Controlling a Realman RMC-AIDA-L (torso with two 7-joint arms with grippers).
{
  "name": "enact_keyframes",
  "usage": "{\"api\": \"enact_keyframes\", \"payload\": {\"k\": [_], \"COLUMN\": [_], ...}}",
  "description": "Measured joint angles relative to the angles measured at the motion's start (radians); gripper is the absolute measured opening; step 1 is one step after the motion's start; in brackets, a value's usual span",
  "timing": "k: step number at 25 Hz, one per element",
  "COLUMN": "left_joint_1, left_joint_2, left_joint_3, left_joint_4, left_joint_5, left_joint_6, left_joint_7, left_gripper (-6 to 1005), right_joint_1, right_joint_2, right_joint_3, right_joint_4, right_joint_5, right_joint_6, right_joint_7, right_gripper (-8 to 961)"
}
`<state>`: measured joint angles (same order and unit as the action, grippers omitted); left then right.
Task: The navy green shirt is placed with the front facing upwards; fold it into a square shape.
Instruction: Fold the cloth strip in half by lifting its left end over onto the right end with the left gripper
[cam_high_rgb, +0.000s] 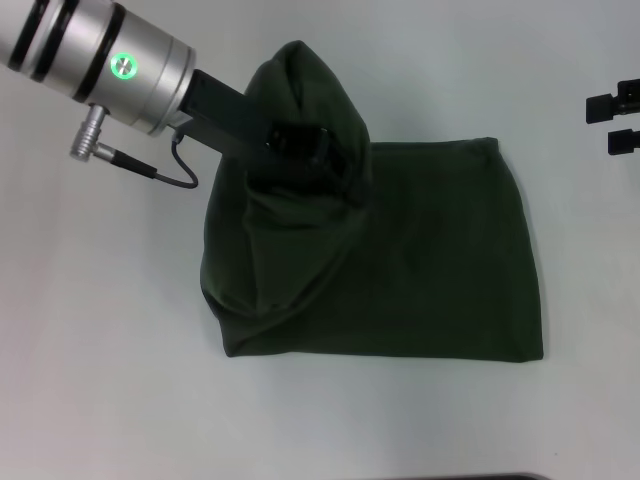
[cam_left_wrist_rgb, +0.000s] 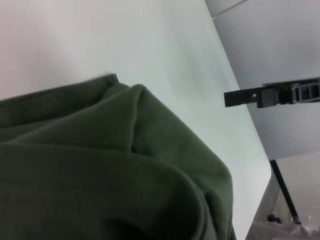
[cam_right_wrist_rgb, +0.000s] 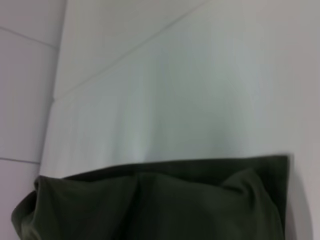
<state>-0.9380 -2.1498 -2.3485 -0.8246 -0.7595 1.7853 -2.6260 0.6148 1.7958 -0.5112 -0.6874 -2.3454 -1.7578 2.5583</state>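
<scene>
Olive-green shirt (cam_high_rgb: 420, 270), folded, on the white bench (cam_high_rgb: 100, 350).
Its long axis runs left-right; left claw (cam_high_rgb: 300, 142) pinches its raised left fold; right claw (cam_high_rgb: 615, 120) idle, open.

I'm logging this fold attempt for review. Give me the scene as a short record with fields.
shirt: navy green shirt, partly folded on the white table, plain side up, no lettering visible
left gripper: left gripper holding a lifted bunch of cloth at the shirt's left part
right gripper: right gripper at the table's right edge, apart from the shirt
fold state: rough rectangle, left side bunched
</scene>
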Motion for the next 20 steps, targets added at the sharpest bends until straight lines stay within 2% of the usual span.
{"api": "enact_keyframes", "payload": {"k": [5,14,20], "left_joint_1": [-0.008,-0.043,-0.075], "left_joint_2": [-0.011,-0.014,-0.01], "left_joint_3": [0.034,0.135,0.151], "left_joint_4": [-0.002,0.027,0.036], "left_joint_5": [-0.023,-0.127,-0.147], "left_joint_6": [-0.012,-0.057,-0.07], "left_joint_7": [-0.005,-0.017,-0.017], "left_gripper": [40,39,39], "right_joint_1": [0.025,0.041,0.04], "right_joint_2": [0.0,0.004,0.006], "right_joint_3": [-0.003,-0.006,-0.006], "right_joint_4": [-0.039,-0.038,-0.031], "right_joint_5": [-0.017,-0.018,-0.019], "right_joint_6": [-0.042,-0.044,-0.037], "right_joint_7": [0.045,0.059,0.06], "right_gripper": [805,805,806]}}
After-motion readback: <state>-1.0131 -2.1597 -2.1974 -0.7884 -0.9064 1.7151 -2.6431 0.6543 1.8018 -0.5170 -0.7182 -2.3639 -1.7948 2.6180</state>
